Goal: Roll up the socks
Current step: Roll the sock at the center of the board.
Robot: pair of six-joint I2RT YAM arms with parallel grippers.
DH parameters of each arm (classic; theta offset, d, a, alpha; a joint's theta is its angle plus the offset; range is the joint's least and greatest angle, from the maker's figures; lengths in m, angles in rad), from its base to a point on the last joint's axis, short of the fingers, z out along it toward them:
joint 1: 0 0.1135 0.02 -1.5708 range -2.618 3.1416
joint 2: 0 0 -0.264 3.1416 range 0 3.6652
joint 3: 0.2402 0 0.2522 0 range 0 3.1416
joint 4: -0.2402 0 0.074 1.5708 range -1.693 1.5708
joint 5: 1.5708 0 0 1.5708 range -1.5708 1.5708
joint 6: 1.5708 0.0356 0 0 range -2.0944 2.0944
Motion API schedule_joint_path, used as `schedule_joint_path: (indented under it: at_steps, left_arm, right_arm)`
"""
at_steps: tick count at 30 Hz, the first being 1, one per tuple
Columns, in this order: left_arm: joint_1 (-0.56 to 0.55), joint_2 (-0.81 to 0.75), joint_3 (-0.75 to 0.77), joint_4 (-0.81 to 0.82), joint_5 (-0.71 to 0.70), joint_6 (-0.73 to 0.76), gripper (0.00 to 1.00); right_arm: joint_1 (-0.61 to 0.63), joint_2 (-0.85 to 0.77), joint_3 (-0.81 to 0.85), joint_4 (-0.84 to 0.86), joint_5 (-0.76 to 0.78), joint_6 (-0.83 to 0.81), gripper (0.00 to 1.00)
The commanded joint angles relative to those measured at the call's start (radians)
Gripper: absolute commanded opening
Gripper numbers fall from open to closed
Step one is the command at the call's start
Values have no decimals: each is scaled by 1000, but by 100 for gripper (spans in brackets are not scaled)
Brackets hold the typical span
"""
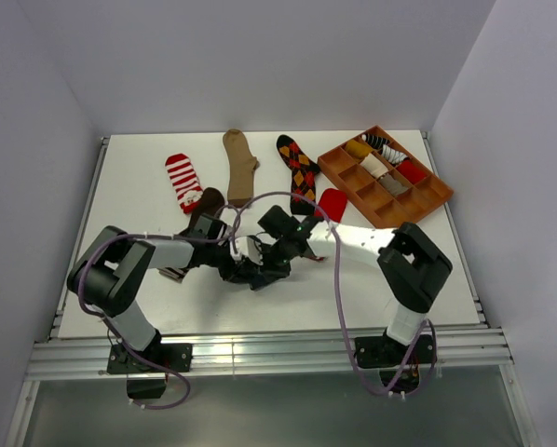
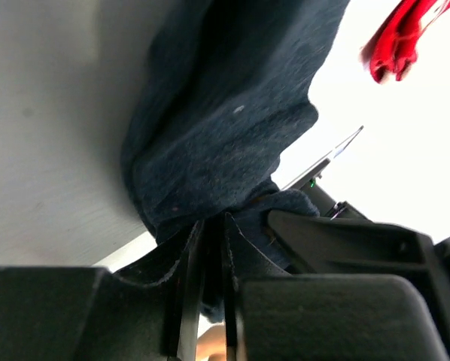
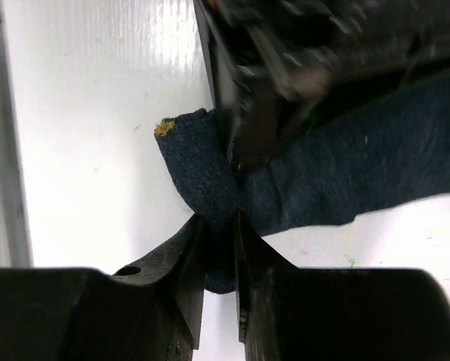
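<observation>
White tabletop (image 1: 418,275), pale walls (image 1: 260,65) enclosing it. Navy sock (image 3: 375,150), fuzzy, is lying bunched near the tabletop's centre; left gripper (image 2: 210,226) and right gripper (image 3: 221,222) are each pinching its fabric.

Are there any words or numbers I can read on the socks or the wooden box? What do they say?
No words or numbers can be read anywhere.
Dark navy fabric sock: only a tiny yellow speck, no letters.
Red-and-white striped sock: stripes only.
Black argyle sock: diamonds only.
Brown wooden compartment tray: no label shows.
</observation>
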Motion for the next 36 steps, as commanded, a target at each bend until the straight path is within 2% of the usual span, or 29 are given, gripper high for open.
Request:
schedule_joint_path:
  at_steps: [1,9,23,26,31,36]
  left_arm:
    - [3,-40,-41,44,-66,-33,20]
    - [0,-84,-73,135,-164,-1,25]
    - [-31,-276,-180,181,-445,203,37]
    - [-55,-324,-237,258,-503,223,40]
    - [-114,-396,-357,483,-560,193,45]
    - [-173,-475,-437,571,-624,211,47]
  right_arm:
    - [-72,60,120,-199,-137,-7,19]
    - [-112,241,296,-425,-227,-59,19]
    - [-133,439,468,-598,-281,-59,20]
    - [-142,497,537,-661,-313,-62,20]
    - [-172,571,640,-746,-344,-62,20]
    - [-181,618,674,-769,-347,-50,20]
